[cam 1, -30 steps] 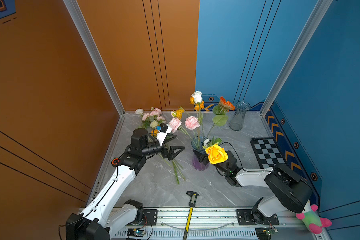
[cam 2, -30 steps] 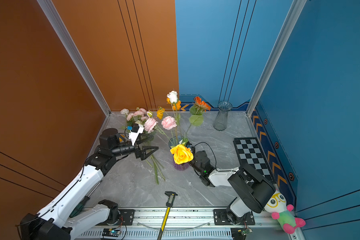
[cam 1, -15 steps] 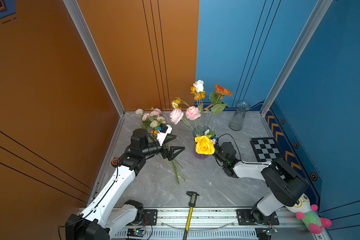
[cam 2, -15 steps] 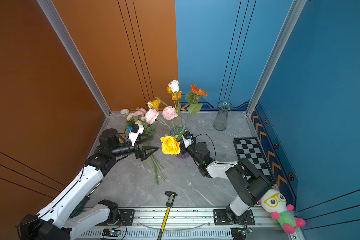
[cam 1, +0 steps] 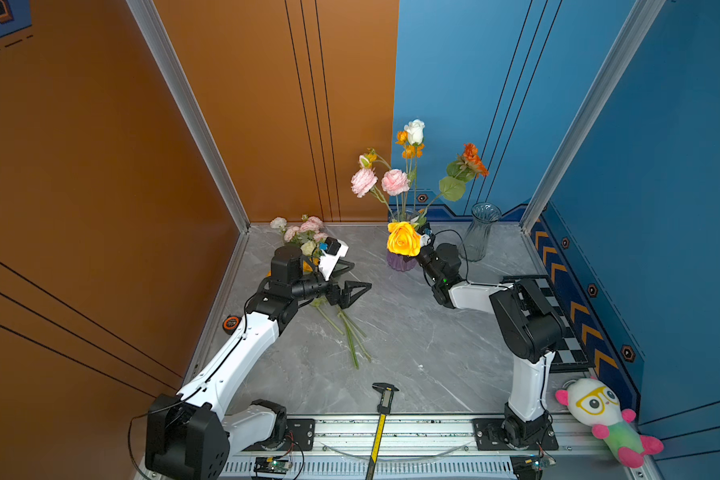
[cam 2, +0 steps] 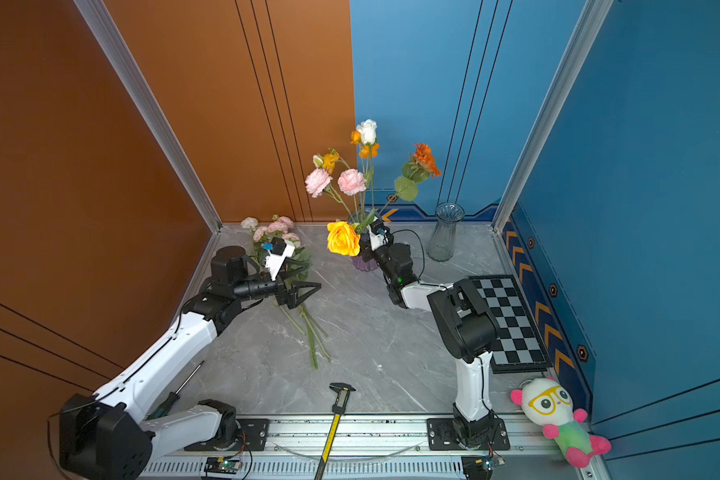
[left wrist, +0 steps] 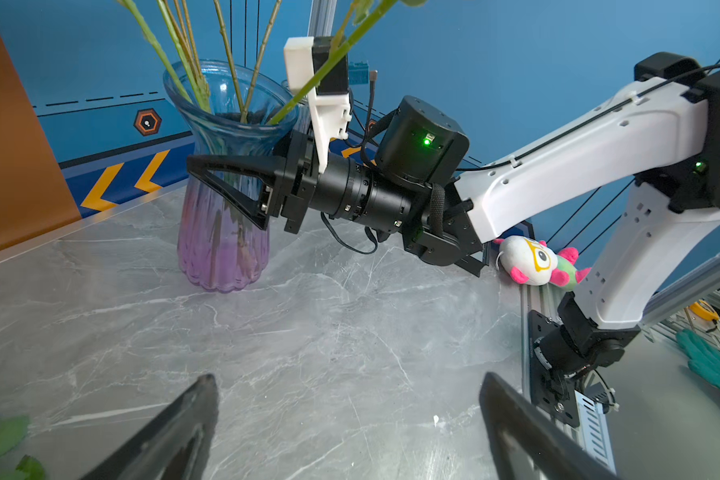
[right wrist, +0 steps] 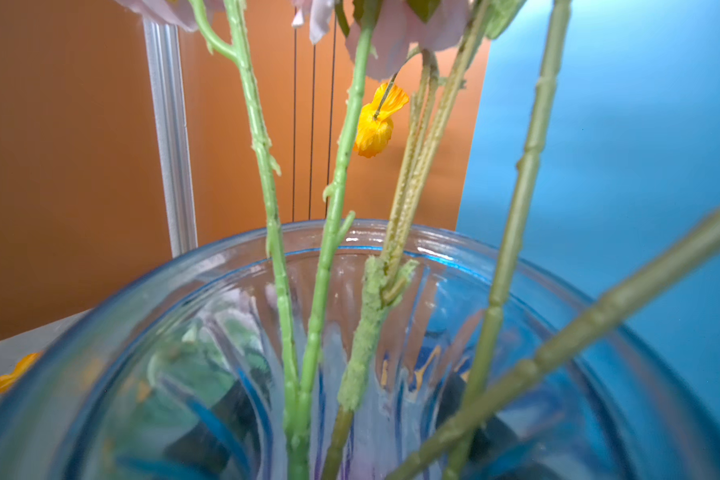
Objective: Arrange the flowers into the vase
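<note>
Table (cam 1: 412, 353) read as a clock: 12 = back wall, 6 = rail. L arm comes in from 7. The left gripper (cam 1: 360, 275) hangs released at approx 10, jaws spread wide, over the stems of the loose flowers (cam 1: 313, 224). That bunch lies flat at 10–11, pink + cream heads toward the back-left corner, stem ends pointing to 6. Screwdriver (cam 2: 175, 395) at 8 by the L arm, seen in a top view only. Caliper (cam 1: 385, 399) at 6, partly over the rail. Tinted vase (cam 1: 396, 264), blue top and purple bottom, is held up off the table at 12. In it: pink blooms (cam 1: 364, 182), white rose (cam 1: 415, 131) tallest, orange bloom (cam 1: 472, 158) leaning to 1–2. Their stems pass down through the rim in the R wrist view. Yellow rose (cam 1: 403, 239) hangs low on the vase's 6 side, head approx level w/ the rim, stem running into the mouth in the L wrist view. The right gripper (left wrist: 200, 166) grasps the tinted vase at the neck, coming in from 4. One finger lies across the near glass, the other is hidden behind it. Clear vase (cam 1: 481, 232) stands at 1, well apart from the tinted one. Chessboard (cam 2: 508, 320) lies flat at 3 along the R wall. Plush toy (cam 1: 595, 409) at 4–5, front-right corner, beside the R arm base.
</note>
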`<state>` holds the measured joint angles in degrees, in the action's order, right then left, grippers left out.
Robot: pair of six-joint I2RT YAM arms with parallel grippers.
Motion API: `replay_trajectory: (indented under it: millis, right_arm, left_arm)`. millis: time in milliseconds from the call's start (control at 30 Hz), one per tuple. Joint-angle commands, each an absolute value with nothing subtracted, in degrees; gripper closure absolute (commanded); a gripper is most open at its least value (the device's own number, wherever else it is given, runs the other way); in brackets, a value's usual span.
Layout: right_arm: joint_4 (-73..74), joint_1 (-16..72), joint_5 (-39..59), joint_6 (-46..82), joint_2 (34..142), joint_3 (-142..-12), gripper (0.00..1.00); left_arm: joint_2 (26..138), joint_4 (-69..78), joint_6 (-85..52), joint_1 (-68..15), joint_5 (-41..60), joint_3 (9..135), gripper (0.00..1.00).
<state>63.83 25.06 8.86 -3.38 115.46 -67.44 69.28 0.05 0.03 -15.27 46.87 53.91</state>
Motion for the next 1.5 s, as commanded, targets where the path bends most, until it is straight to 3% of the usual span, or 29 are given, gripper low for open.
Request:
replay_trajectory:
  millis: [0,433,833,1200,1267,1367,1467]
  right_arm:
    - [72.9,24.3,10.9,-2.0,117.8,-76.6,0.69]
    - [64.4,23.7,11.7,-1.0,135.0,-99.1,0.69]
    - [59.8,21.1,10.5,-1.1,140.3,-106.7,0.69]
    - [61.0,20.9,10.2,-1.0,139.5,-103.4,0.66]
    - [61.2,20.9,10.3,-1.0,139.1,-103.3,0.59]
    - [61.6,21.2,10.1,-1.1,138.4,-100.7,0.42]
    - [62.2,21.6,9.2,-1.2,137.5,-99.0,0.17]
  left_arm:
    - [71.7,1.3,2.1,-15.2,46.3,57.6,0.02]
    - [73.9,2.3,2.3,-13.5,47.1,56.5,0.02]
    - [75.2,2.3,2.1,-12.6,47.7,56.8,0.02]
    - [75.5,2.4,1.6,-12.3,48.0,57.1,0.02]
    - [75.3,2.4,1.4,-12.2,48.1,57.1,0.02]
    - [75.0,2.3,1.5,-12.3,48.3,57.1,0.02]
    - [74.4,2.4,1.3,-12.4,48.4,57.1,0.02]
